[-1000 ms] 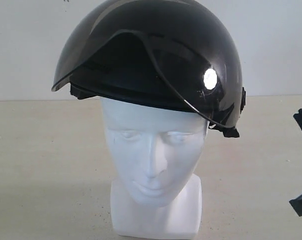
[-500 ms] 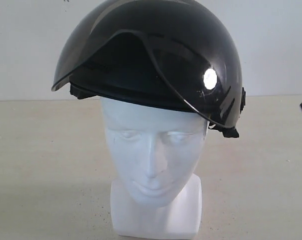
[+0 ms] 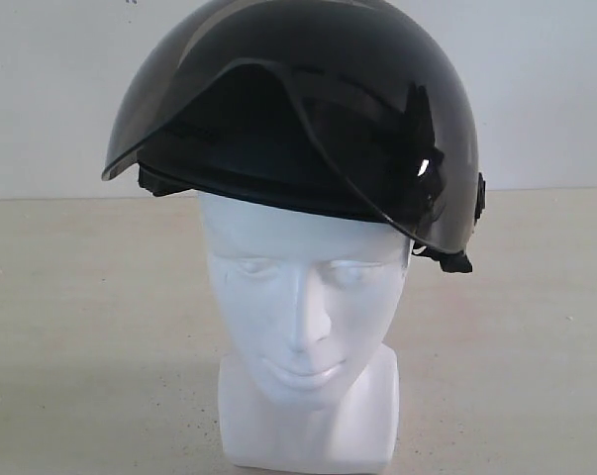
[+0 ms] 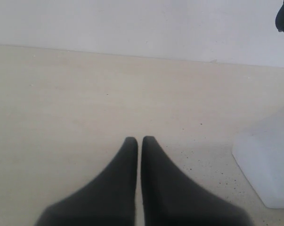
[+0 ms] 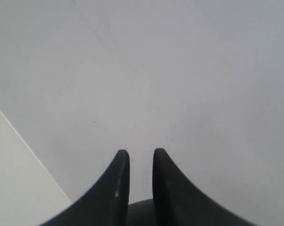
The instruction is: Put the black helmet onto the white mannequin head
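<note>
Seated: black helmet on the white mannequin head, tinted visor tipped up above the brow, no fingers on it. Fingers of left gripper nearly touching, holding nothing, over pale table; neck base stands beyond the tips, off to one side, apart. Fingers of right gripper show a narrow empty gap and face the wall.

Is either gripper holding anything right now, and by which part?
Nothing is held. The left gripper is shut and empty; the right gripper shows a narrow empty gap. The black helmet sits on the white mannequin head.
</note>
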